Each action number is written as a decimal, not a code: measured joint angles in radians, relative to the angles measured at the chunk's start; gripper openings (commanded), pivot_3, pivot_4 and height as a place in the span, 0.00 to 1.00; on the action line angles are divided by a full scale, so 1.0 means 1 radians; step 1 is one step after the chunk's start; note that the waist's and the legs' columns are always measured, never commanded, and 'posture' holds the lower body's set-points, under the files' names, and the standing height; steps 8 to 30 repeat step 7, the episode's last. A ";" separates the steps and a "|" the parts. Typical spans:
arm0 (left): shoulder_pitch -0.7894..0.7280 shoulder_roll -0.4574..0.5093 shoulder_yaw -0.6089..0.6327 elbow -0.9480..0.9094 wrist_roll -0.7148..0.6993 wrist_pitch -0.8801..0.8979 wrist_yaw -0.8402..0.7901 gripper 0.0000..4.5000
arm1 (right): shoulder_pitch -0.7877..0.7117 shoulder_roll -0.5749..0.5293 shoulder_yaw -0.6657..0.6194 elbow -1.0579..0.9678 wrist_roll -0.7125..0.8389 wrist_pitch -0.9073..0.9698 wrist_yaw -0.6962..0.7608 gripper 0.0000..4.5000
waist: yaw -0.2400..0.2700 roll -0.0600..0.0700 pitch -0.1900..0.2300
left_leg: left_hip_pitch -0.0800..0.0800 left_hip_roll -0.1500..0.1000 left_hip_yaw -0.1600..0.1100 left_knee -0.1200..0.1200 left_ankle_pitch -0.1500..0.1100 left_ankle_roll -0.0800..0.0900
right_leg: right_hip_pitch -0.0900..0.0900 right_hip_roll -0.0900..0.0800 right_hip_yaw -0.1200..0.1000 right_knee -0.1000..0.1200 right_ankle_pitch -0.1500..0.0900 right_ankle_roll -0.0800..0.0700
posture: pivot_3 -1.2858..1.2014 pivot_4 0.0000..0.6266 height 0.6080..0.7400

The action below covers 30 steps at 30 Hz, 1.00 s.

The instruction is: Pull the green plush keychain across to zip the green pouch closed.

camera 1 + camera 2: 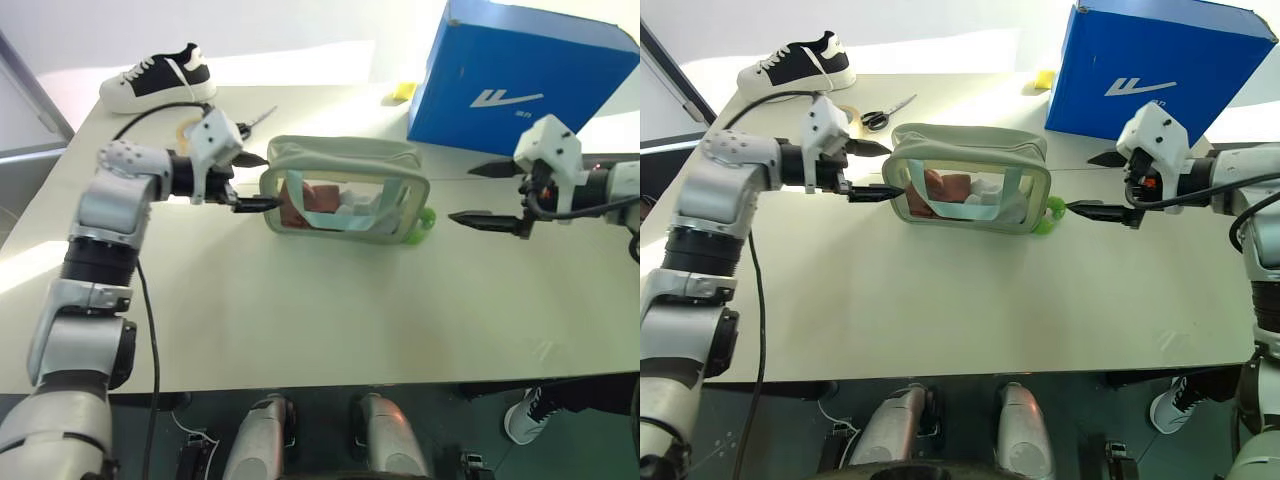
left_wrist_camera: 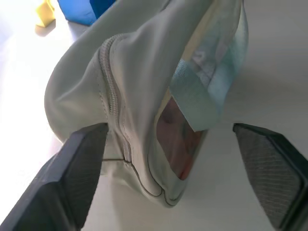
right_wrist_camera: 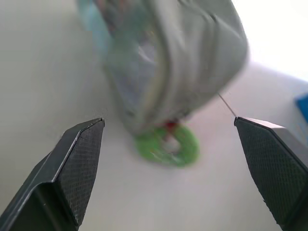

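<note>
Both sets of jaws stand wide apart and hold nothing. My left gripper [image 1: 252,180] sits at one end of the green pouch [image 1: 345,190], one finger close against its lower corner, the other raised beside its top edge; in the left wrist view the fingers straddle that end without pinching it. My right gripper [image 1: 480,193] hangs off the pouch's opposite end, a short gap away, fingers pointed back toward it.

The pouch stands upright on the surface [image 1: 330,310], with red and pale blue things showing through its clear side. Its green plush keychain [image 1: 427,219] lies on the surface right at the pouch's end nearest my right gripper, touching or almost touching the base. In the right wrist view it sits centred between my open fingers, a little ahead of them.

I judge the pull is done: the charm rests at the far end of the zip line and the top seam looks drawn together, though I can't see every tooth. Next I'd check that closure, then draw both arms clear without nudging the pouch.
</note>
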 measured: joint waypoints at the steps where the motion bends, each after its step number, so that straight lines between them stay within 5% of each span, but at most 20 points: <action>1: 0.000 0.017 0.013 -0.012 -0.013 0.026 -0.003 0.98 | -0.010 0.001 0.000 -0.022 0.022 0.027 -0.003 1.00 | 0.002 0.000 0.000 | 0.000 0.000 0.000 0.000 0.000 0.000 | 0.000 -0.001 0.000 0.000 0.000 0.000 | 0.52 0.24 1.00; 7: -0.015 0.121 0.080 -0.046 -0.067 0.131 -0.027 0.98 | -0.053 0.006 -0.002 -0.085 0.091 0.108 -0.045 1.00 | 0.011 0.000 0.000 | -0.002 -0.003 -0.001 0.000 -0.001 0.000 | -0.001 -0.004 -0.001 -0.002 -0.002 -0.003 | 0.52 0.24 1.00; 30: -0.015 0.121 0.080 -0.046 -0.067 0.131 -0.027 0.98 | -0.053 0.006 -0.002 -0.085 0.091 0.108 -0.045 1.00 | 0.011 0.000 0.000 | -0.002 -0.003 -0.001 0.000 -0.001 0.000 | -0.001 -0.004 -0.001 -0.002 -0.002 -0.003 | 0.52 0.24 1.00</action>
